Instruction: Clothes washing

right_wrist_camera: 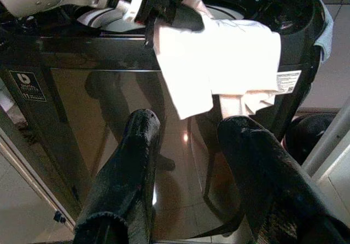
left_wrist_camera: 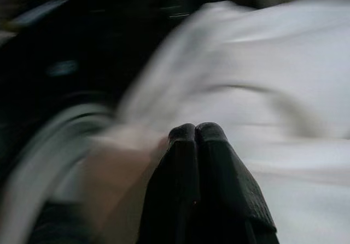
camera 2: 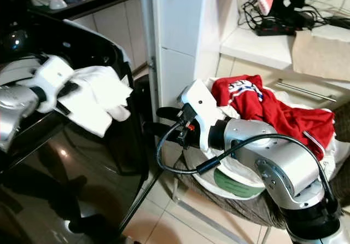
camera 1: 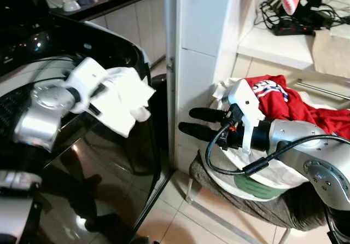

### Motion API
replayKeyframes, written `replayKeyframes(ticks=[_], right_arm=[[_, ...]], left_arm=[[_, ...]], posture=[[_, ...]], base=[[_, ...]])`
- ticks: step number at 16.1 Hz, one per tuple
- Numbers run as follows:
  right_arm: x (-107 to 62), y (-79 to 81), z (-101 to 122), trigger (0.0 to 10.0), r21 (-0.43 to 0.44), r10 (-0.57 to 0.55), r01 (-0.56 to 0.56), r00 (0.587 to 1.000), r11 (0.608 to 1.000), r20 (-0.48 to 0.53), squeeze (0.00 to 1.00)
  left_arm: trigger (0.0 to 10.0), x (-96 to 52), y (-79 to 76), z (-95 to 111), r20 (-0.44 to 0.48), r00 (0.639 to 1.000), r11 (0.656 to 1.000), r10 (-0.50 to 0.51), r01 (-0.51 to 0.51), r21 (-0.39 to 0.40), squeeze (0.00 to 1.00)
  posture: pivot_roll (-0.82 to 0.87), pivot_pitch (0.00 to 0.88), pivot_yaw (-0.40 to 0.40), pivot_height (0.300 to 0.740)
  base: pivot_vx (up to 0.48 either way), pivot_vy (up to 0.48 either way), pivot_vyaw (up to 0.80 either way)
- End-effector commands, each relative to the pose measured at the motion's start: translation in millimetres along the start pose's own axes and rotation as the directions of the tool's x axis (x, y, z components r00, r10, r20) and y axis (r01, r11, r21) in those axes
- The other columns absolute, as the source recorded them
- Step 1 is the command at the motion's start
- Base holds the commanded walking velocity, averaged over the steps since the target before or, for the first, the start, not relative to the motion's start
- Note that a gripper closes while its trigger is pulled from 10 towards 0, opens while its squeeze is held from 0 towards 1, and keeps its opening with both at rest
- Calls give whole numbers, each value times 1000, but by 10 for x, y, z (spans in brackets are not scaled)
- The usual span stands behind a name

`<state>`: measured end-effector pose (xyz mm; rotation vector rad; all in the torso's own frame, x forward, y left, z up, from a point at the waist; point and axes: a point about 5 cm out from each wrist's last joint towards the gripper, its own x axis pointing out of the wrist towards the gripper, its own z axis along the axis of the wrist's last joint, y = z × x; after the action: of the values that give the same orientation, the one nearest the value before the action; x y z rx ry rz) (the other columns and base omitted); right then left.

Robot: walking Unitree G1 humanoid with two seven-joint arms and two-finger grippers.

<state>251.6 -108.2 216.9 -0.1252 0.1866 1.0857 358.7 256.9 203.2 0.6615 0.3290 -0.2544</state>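
Observation:
A white cloth [camera 1: 123, 99] hangs over the rim of the black top-loading washing machine [camera 1: 109, 162]. In the left wrist view the two black fingers [left_wrist_camera: 183, 145] are pressed together against the cloth [left_wrist_camera: 273, 91]. My right gripper [camera 1: 187, 120] is open with nothing between its fingers. It is held out between the washer and a white laundry basket [camera 1: 262, 184]. A red garment [camera 1: 279, 96] lies on top of the basket's pile. The right wrist view looks at the washer's dark front [right_wrist_camera: 82, 123] and the hanging cloth [right_wrist_camera: 219, 63].
A white pillar [camera 1: 202, 47] stands right behind the gap between washer and basket. The basket rests on a low seat with metal legs [camera 1: 188, 192]. A shelf behind holds a power strip with cables [camera 1: 295, 25]. The floor is tiled [camera 1: 180, 222].

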Motion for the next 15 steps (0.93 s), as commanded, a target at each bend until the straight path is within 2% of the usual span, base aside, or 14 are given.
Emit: replayKeyframes(ticks=[1, 3, 4, 5, 6, 7, 8, 9, 10, 11, 13, 14, 15], right_arm=[[-9, 8, 15, 10000, -11, 4, -4, 1000, 1000, 1, 0], [-8, 6, 15, 10000, -11, 3, -3, 1000, 1000, 1, 0], [-8, 5, 15, 10000, -11, 3, -2, 1000, 1000, 0, 0], [-8, 5, 16, 10000, -12, 2, -2, 1000, 1000, 1, 0], [-12, 4, 17, 10000, -12, 2, -2, 1000, 1000, 1, 0], [-14, 3, 18, 10000, -12, 2, -2, 1000, 1000, 1, 0], [-16, 3, 15, 10000, -10, 3, -3, 1000, 1000, 1, 0], [-18, 5, 9, 10000, -9, 4, -4, 1000, 1000, -2, 0], [-17, 6, 7, 10000, -9, 5, -5, 1000, 1000, -2, 0], [-15, 8, 7, 10000, -8, 6, -6, 1000, 1000, -3, 0], [-14, 18, -10, 10000, -6, 9, -9, 1000, 1000, -8, 0], [-15, 19, -16, 10000, -6, 8, -9, 1000, 1000, -10, 0], [-20, 14, -55, 10000, -2, -1, 1, 1000, 1000, -23, 0]], left_arm=[[0, -54, 228, 5, -4, 989, 989, 146, -146, 0, 0], [0, -133, 479, 79, 28, 941, 941, 338, -338, 3, 0], [0, -149, 526, 83, 29, 928, 928, 373, -373, 16, 0], [0, -203, 661, 59, 11, 877, 869, 481, -478, 131, 0], [0, -216, 700, 71, 27, 871, 862, 491, -490, 131, 0], [0, -202, 688, 82, 41, 880, 874, 473, -474, 106, 0], [3765, -75, 372, 242, 190, 957, 972, 221, -200, -125, 0], [10000, -57, 158, 354, 284, 956, 988, 68, -25, -150, 0], [10000, -60, 93, 379, 298, 954, 990, 33, 9, -138, 0], [10000, -47, -9, 406, 316, 949, 993, -7, 45, -112, 1000], [10000, -8, -173, 411, 319, 942, 989, -107, 133, -61, 1000], [10000, -10, -193, 408, 321, 939, 987, -124, 151, -60, 1000], [10000, 7, -246, 346, 282, 947, 986, -151, 165, -24, 1000]], posture=[[-19, 0, 49, 740], [-19, 0, 48, 740], [-19, 0, 48, 740], [-19, 0, 50, 740], [-19, 0, 50, 740], [-19, 0, 50, 740], [-17, 0, 48, 740], [-17, 0, 48, 740], [-17, 0, 48, 740], [-18, 0, 47, 740], [-23, 0, 53, 740], [-23, 0, 53, 740], [-26, 0, 56, 740]], base=[[0, 0, 0], [0, 0, 0], [0, 0, 0], [0, 0, 0], [0, 0, 0], [0, 0, 0], [0, 0, 0], [0, 0, 0], [0, 0, 0], [0, 0, 0], [0, 0, 0], [0, 0, 0], [0, 0, 0]])
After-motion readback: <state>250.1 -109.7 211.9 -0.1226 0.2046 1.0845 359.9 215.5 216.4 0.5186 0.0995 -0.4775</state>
